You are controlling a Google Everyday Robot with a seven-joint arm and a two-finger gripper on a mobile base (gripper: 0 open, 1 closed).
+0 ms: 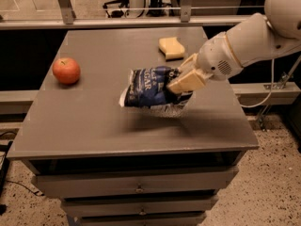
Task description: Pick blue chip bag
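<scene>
- Camera view shows you the gripper [182, 77] over the right half of the table [89, 126], at the end of the white arm [244, 44] that reaches in from the upper right.
- Its tan fingers [189, 82] are clamped on the right end of the blue chip bag [149, 90], one finger lying across the front of the bag and the other showing just above it.
- You see the blue chip bag near the middle of the tabletop, slightly right of centre, with its white lettering turned toward the camera and its white crimped left end pointing toward the apple [66, 70].
- The bag looks tilted and raised, with a dark shadow on the grey surface beneath its lower edge; you cannot tell for sure whether any corner touches the top.
- The apple stands well apart from the bag, near the left edge of the table.
- A yellow sponge [171, 48] lies toward the far right of the tabletop, behind the gripper and apart from the bag.
- Below the tabletop you see drawers [136, 188] with small pulls at their centres.
</scene>
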